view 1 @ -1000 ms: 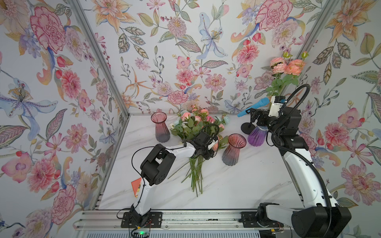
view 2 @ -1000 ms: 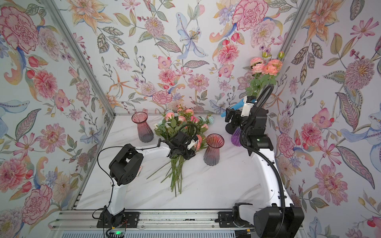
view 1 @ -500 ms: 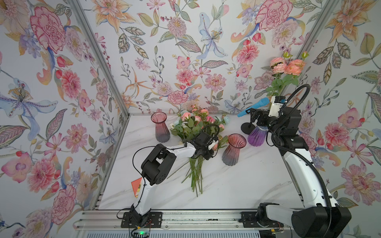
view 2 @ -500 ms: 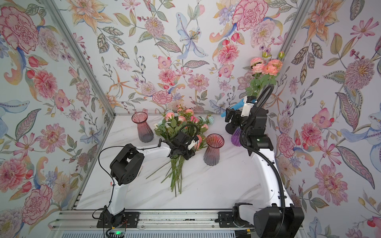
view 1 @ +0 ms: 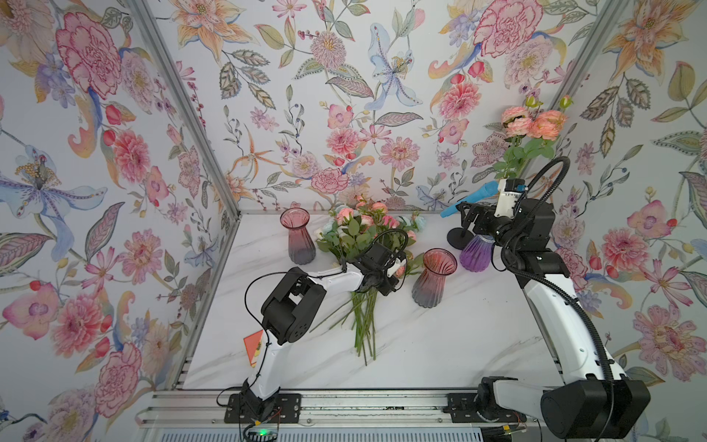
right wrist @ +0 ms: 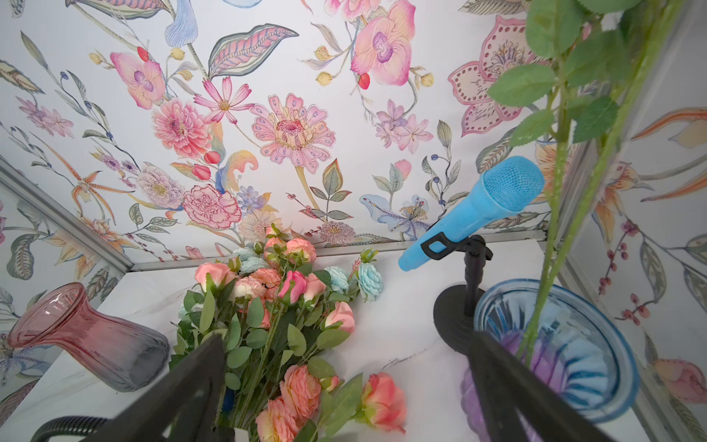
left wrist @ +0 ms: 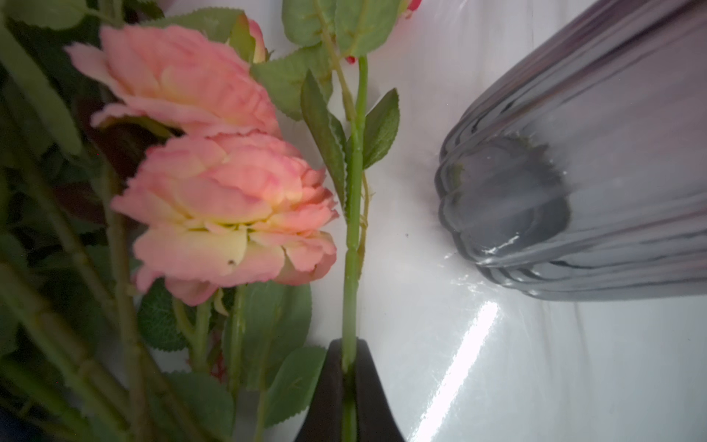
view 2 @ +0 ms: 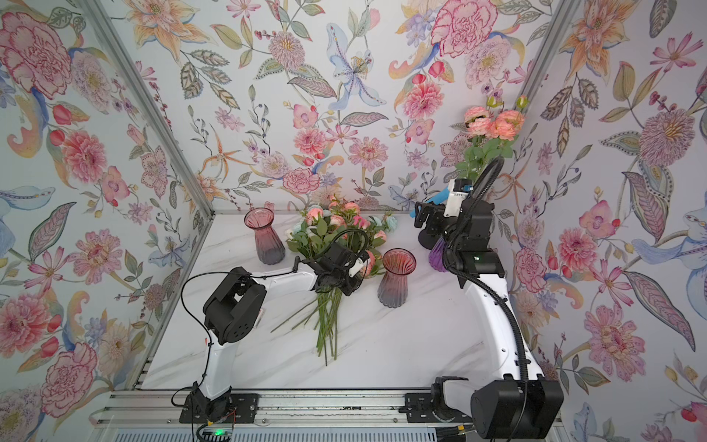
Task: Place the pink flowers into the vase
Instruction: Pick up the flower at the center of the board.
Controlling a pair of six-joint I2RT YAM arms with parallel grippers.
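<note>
Standing in the purple vase (view 1: pixel 476 258) are pink flowers (view 1: pixel 533 124); left end effector (left wrist: pixel 349 367) pinches stem (left wrist: pixel 354 191), right end effector (right wrist: pixel 346 342) gapes.

Your two top views look down from high above the aluminium front rail (view 1: pixel 344 409) onto the white marble-patterned tabletop (view 1: pixel 440 344), sharing nearly the whole cell. Your left wrist view sits very close to a thin green flower stem (left wrist: pixel 354 191). Your right wrist view faces the flower-papered back wall (right wrist: pixel 287 57), sharing the pink-and-salmon flower heap (right wrist: pixel 283 298) with both.

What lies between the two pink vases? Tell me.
The flower bunch, lying flat, with the left gripper shut on one green stem; both top views show it.
</note>
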